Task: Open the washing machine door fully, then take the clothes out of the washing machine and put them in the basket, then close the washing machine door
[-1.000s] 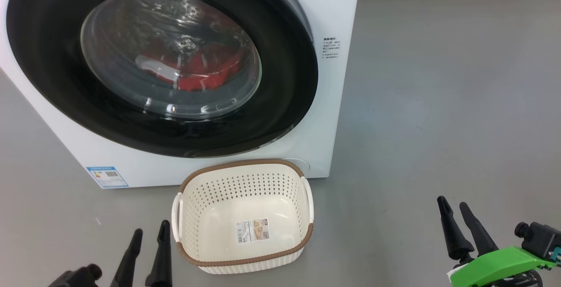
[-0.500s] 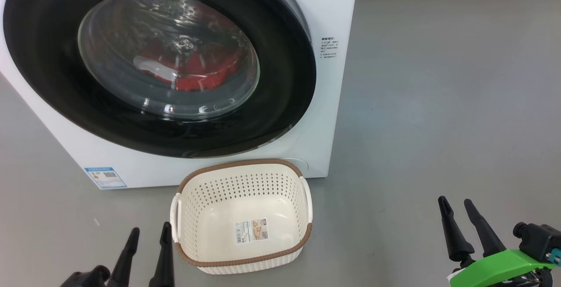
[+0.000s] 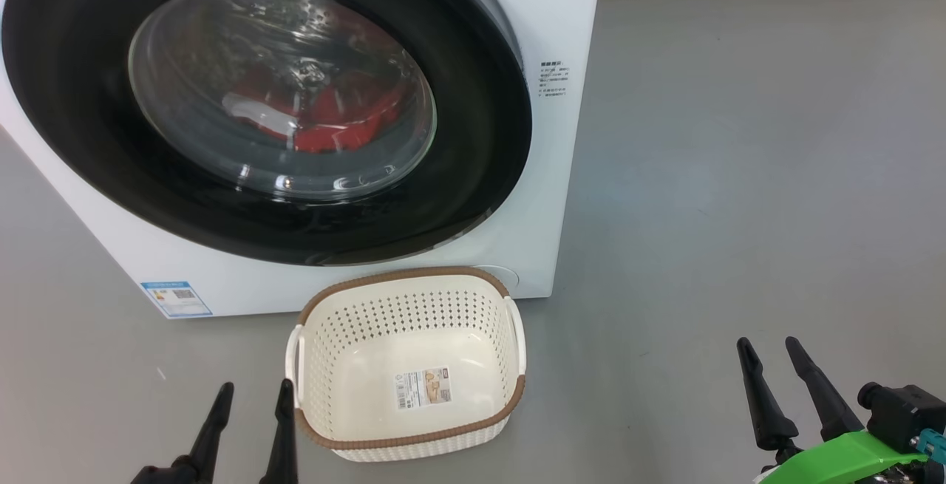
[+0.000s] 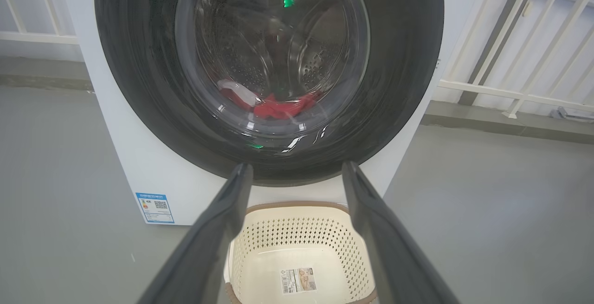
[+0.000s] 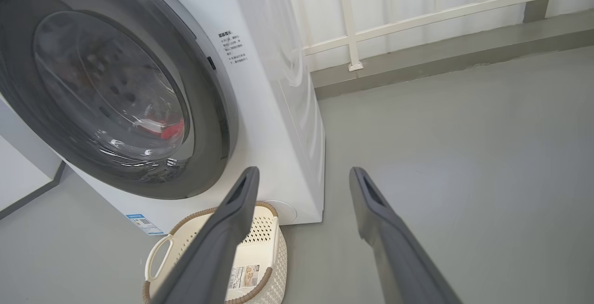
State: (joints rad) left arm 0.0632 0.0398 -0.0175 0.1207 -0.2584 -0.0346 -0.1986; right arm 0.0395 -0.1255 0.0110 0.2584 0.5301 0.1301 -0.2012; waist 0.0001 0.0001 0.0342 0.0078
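Nothing is done yet, I judge: the washing machine door (image 3: 477, 137) looks shut on the washing machine (image 3: 562, 11), the red clothes (image 3: 332, 122) lie inside it, and the empty basket (image 3: 403, 277) stands just in front. My left tool (image 3: 255, 388) and right tool (image 3: 766, 343) hang spread, holding nothing, short of the machine.

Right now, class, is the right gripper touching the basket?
Apart. The head view shows a wide stretch of bare grey floor between the open right gripper and the basket.
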